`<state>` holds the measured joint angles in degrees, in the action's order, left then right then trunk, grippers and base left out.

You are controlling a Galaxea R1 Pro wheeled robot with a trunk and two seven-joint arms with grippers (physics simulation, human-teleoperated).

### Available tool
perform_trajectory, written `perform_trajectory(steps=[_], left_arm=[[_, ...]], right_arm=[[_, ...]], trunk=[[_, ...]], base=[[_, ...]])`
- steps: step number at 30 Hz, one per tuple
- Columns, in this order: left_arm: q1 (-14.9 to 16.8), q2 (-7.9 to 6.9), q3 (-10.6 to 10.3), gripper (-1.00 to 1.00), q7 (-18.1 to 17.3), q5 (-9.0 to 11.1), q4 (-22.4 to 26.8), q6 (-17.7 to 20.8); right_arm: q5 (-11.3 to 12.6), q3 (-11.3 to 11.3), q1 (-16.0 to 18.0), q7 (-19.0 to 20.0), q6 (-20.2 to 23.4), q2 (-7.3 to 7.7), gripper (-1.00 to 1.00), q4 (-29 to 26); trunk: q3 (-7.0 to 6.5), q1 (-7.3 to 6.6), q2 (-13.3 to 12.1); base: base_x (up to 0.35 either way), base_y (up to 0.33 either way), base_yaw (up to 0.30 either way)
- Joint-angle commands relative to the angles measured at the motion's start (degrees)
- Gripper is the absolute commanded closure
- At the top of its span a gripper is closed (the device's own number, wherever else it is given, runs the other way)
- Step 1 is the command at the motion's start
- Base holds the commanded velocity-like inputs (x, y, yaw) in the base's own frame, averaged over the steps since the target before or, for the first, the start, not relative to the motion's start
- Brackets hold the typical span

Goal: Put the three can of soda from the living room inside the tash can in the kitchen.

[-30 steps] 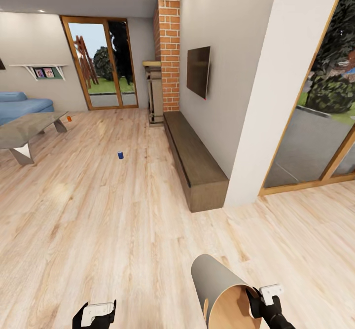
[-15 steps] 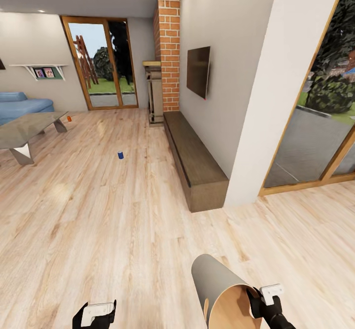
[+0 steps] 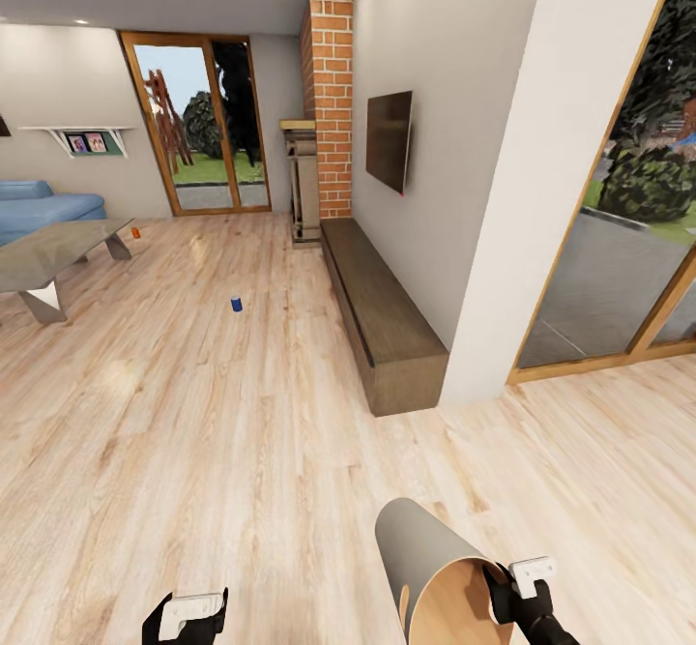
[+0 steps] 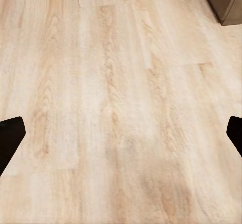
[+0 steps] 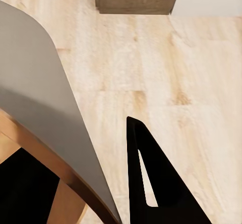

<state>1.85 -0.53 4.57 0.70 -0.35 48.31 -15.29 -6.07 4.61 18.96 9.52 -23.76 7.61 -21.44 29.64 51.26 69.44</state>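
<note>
Head view: tash can (image 3: 425, 558) sits at near right, tipped so its closed end points away and its orange-brown mouth faces the robot, carried by the right gripper (image 3: 505, 589). One finger is inside the rim, one outside, pinched on the wall; the right wrist view shows the same, grey wall (image 5: 45, 113) between the dark fingers (image 5: 151, 178). Blue can of soda (image 3: 236, 304) stands on the wood floor (image 3: 193, 432) mid-left, well ahead. Orange can of soda (image 3: 136, 232) stands farther left, just beyond the low table (image 3: 48, 253). Third can not seen.

Step in hand, as I judge it: drive the bin toward the blue can. Do it well by keeping the rim pinch firm, steering clear of the long bench (image 3: 382, 321) on the right, and stopping with the can within left-arm reach.

Left gripper (image 3: 188, 616) hangs low at near left, fingers spread wide, holding nothing, pointed at bare floor. Right arm is low, forearm angled in, wrist beside the bin mouth.
</note>
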Motion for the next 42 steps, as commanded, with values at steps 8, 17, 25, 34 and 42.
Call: perform_trajectory(steps=[8,17,25,34,42], left_arm=[[0.0,-0.03,-0.03,-1.0,0.0,0.0,0.03,0.0],[0.0,-0.03,-0.04,-1.0,0.0,0.0,-0.04,0.0],[0.0,-0.02,-0.02,-1.0,0.0,0.0,-0.07,0.0],[0.0,-0.05,-0.02,-1.0,0.0,0.0,-0.06,0.0],[0.0,-0.01,0.0,-1.0,0.0,0.0,-0.06,0.0]], right_arm=[[-0.02,0.06,0.02,0.32,-0.01,-0.1,1.0,-0.09],[-0.03,0.09,0.02,0.32,-0.05,-0.16,1.0,-0.07],[-0.05,0.13,0.02,0.32,-0.05,-0.23,1.0,-0.07],[-0.06,0.14,0.02,0.34,-0.05,-0.23,1.0,-0.08],[-0.05,0.08,0.02,0.37,-0.05,-0.23,1.0,-0.07]], trunk=[[-0.14,0.0,0.0],[-0.77,0.0,0.0],[-1.43,0.0,0.0],[-2.17,0.0,0.0],[-2.83,0.0,0.0]], base=[[0.0,0.0,0.069],[0.0,0.0,0.146],[0.0,0.0,0.107],[0.0,0.0,0.101],[0.052,0.0,0.101]])
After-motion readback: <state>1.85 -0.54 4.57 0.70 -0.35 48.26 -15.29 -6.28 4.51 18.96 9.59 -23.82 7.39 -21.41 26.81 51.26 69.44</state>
